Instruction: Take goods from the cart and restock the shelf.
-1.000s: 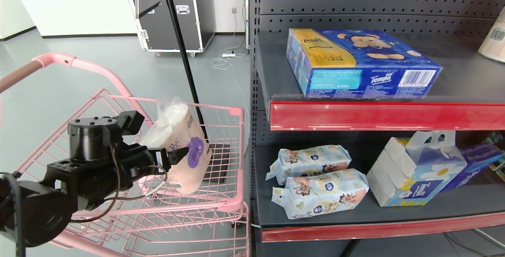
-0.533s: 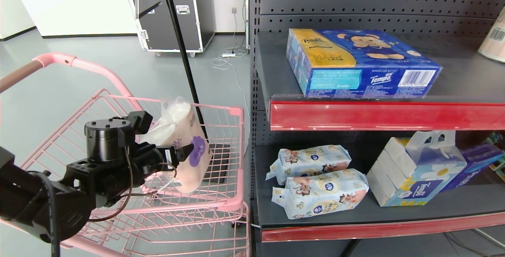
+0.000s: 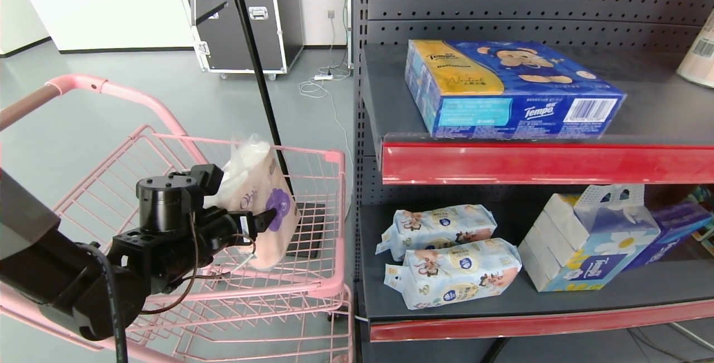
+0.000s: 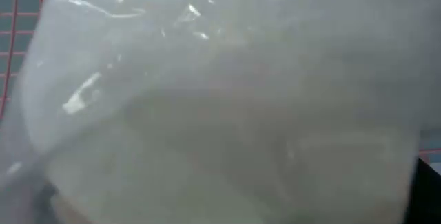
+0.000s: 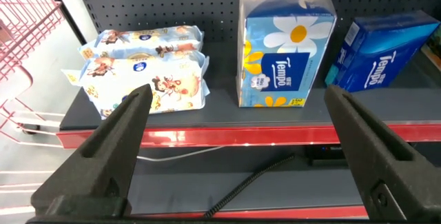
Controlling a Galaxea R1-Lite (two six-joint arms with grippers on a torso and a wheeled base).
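Pink wire makes up the cart (image 3: pixel 330 156), and inside it stands your target: a plastic-wrapped pack of toilet rolls (image 3: pixel 261 193), on end and tilted, near the cart's end closest to the shelf. Your left gripper (image 3: pixel 260 217) is down inside the basket and right up against the pack's side. The left wrist view has the crinkled wrap (image 4: pixel 220 107) pressed close to the lens. You cannot tell whether that claw is pinching the pack or only spread around it. Coming in from the side suits a tall, soft pack, probably because a grip across its middle gives less sag than one on the loose wrap on top.

Your right gripper (image 5: pixel 238 94) hangs spread wide and empty in front of the lower shelf (image 5: pixel 207 117), apart from the wipe packs (image 5: pixel 148 72) and the handled tissue pack (image 5: pixel 286 52), likely parked clear. Bare board on the upper shelf (image 3: pixel 658 109), beside the blue tissue box (image 3: pixel 502 84), looks the roomiest landing spot.
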